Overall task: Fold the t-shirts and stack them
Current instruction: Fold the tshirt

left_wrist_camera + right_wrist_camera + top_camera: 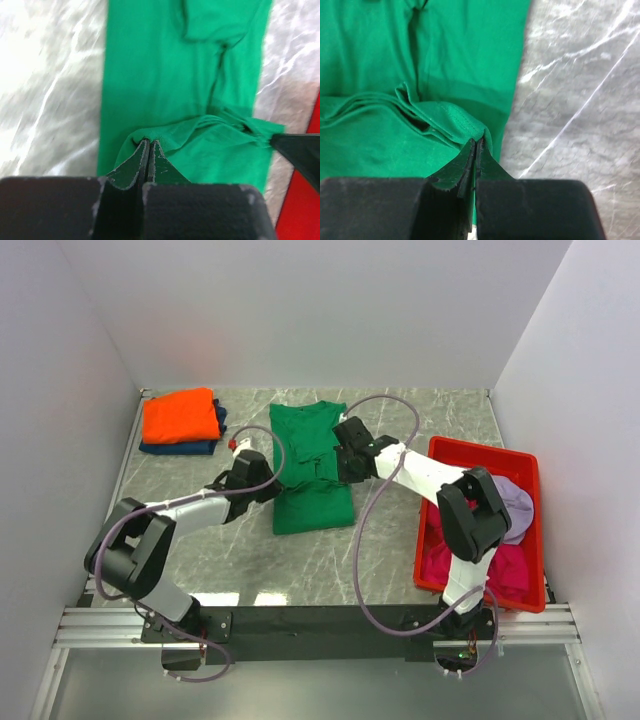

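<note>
Across the middle of the grey marbled bench (400, 530) lies the green shirt (310, 505), folded lengthwise into a long strip that runs from far to near. Bare bench lies open on both sides of it and along the near edge. White walls close the bench at the back and both sides. Near the right wall sits the red bin (480, 448), with the magenta shirt (505, 565) and lilac shirt (520, 505) crumpled inside. In the far left corner the orange shirt (180, 415) lies folded on the navy shirt (180, 448), well apart from the green one.

From above, both arms reach to the strip's middle from opposite sides, though the wrists mask their tips. The wrist views show what happens there. The left fingers (135, 165) are clenched on a raised fold at the green shirt's left edge. The right fingers (457, 170) are pinched tight on a hemmed fold at its right edge. The left wrist view alone shows the cloth gathered into a ridge running across to the dark tip of the right fingers, with a sliver of the bin beyond.
</note>
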`<state>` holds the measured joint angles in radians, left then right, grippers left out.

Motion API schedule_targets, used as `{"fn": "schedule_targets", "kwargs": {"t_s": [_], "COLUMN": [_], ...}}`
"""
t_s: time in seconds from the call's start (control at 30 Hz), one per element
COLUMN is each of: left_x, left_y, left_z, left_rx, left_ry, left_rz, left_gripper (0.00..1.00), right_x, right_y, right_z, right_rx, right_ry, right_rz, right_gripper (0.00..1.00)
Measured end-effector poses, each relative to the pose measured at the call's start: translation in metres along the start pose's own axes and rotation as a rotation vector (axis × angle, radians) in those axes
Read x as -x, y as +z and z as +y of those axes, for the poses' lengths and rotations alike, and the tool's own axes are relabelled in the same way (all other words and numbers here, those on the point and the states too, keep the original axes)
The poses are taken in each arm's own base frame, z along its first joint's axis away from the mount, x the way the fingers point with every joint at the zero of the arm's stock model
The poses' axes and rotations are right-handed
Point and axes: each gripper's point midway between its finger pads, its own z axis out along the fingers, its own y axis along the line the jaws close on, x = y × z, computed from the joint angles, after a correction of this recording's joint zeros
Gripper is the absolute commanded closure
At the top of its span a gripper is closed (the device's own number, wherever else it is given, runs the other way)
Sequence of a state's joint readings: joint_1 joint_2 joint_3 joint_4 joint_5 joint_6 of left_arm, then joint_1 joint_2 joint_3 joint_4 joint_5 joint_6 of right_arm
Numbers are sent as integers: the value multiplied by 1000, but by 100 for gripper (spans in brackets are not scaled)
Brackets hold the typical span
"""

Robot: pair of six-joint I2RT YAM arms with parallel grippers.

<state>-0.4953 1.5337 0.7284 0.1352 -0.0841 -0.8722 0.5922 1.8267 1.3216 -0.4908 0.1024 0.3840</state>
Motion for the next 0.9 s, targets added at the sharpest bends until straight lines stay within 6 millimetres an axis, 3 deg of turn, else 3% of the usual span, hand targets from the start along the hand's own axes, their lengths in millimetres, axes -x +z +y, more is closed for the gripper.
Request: {"fn": "schedule_targets", "kwargs": {"t_s": [0.23, 0.53, 0.77, 0.9], "left_x": [29, 41, 38, 42], "left_y": [15, 41, 53, 55], "left_z": [-15, -5, 2, 0], "left_rx": [-51, -32, -16, -19], "left_ry": [-9, -14, -14, -3], "left_rz": [-30, -13, 1, -6], "left_gripper": [100, 99, 99, 99], "right_x": [15, 42, 37, 34], "right_y": [9, 28, 51, 53], "right_z": [-7, -12, -17, -20], "right_rx": [4, 8, -4, -11], "right_ry": [10, 16, 11, 12], "right_rz": [9, 10, 64, 77], "right_gripper": [100, 100, 100, 100]}}
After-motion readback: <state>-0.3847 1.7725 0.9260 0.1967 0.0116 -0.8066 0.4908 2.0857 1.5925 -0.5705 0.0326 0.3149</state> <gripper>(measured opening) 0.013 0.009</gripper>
